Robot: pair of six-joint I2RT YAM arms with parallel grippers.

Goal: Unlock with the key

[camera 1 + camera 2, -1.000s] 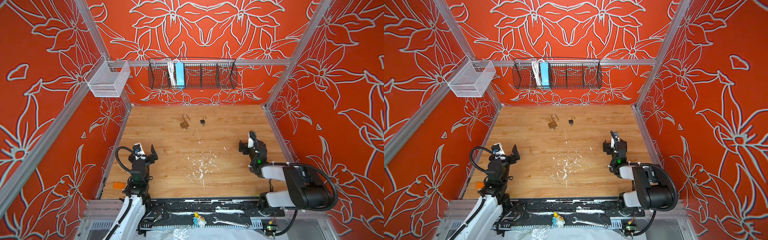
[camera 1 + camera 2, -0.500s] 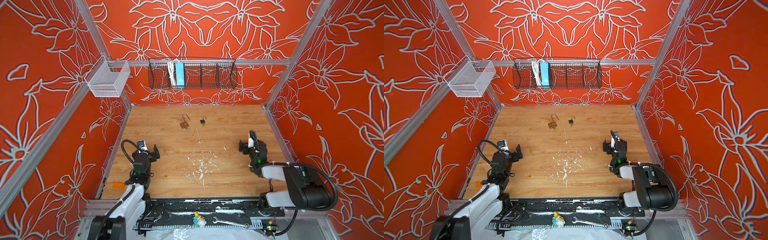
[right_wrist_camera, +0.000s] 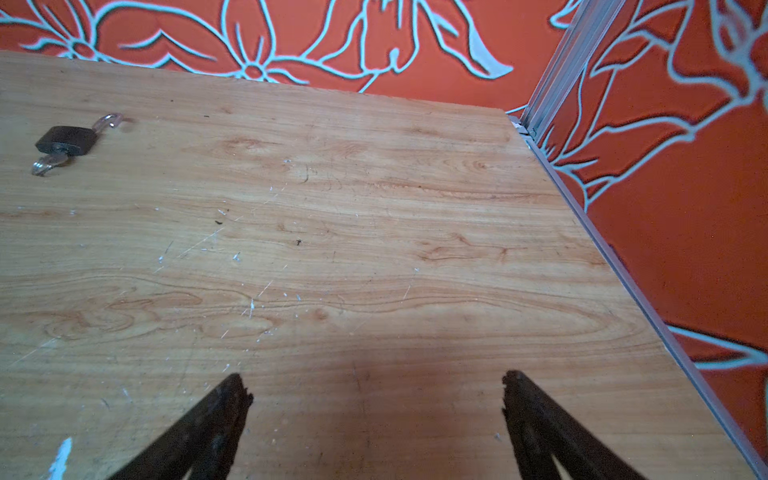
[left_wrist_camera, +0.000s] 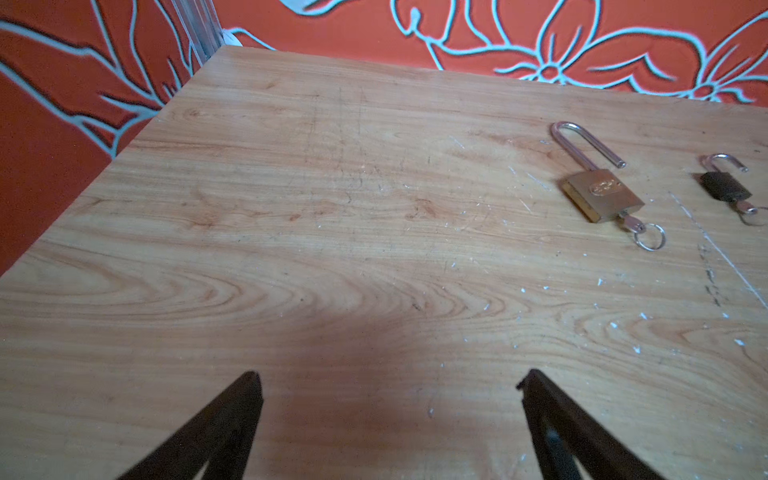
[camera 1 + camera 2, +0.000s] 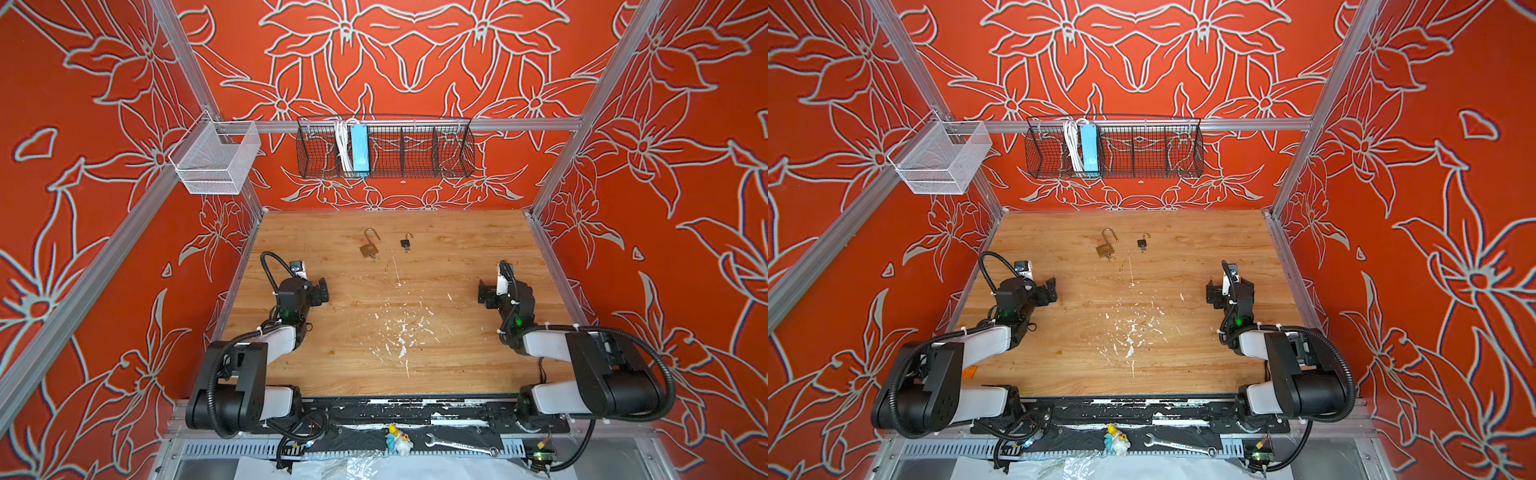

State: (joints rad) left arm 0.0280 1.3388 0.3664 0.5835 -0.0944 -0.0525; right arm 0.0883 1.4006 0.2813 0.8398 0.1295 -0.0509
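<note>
Nearest us, left gripper (image 4: 390, 382) and right gripper (image 3: 374, 382) hang released, empty, over the worktop (image 5: 353, 357); the left arm (image 5: 274, 338) has just folded back. Well ahead lie brass lock (image 4: 602, 193) and black lock (image 3: 66, 140), sprung open, key (image 4: 631, 223) in each: we judge unlocking done.

We look for lettering and find nothing we can read. The brass padlock (image 4: 602, 195) has a stamped emblem on its face, but it's too blurred for us to make out any characters. The blue box (image 5: 359, 147) in the wire basket (image 5: 453, 153) and the wrench (image 5: 461, 442) are too small to tell.
</note>
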